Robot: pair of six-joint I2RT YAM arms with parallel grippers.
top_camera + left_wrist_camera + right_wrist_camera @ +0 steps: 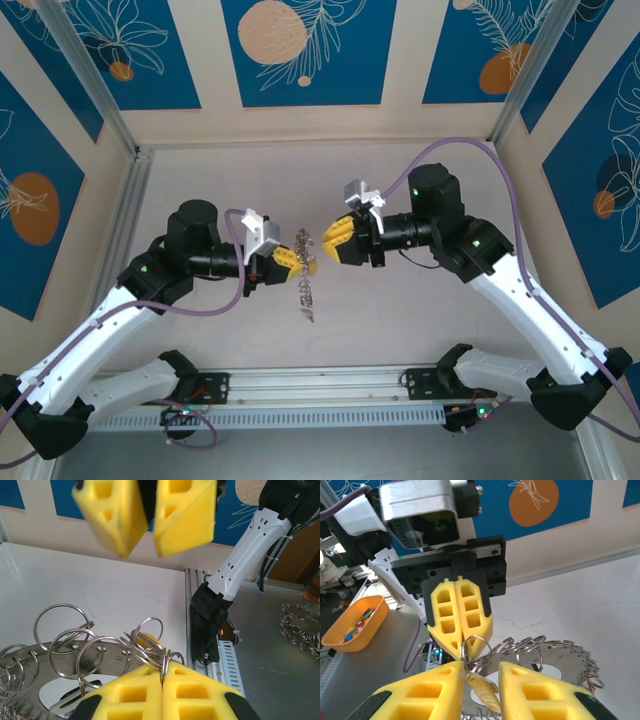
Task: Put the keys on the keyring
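Table (420, 320): lay below keyring (306, 290).
Left gripper (305, 264): clamped on keyring.
Right gripper (327, 240): jaws stood apart.
Risk: key (483, 690) might drop, unthreaded.

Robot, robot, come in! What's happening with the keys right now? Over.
Left gripper shut on the keyring, by one loop. Right gripper open, fingers still short of a yellow tag. Nothing in the way.
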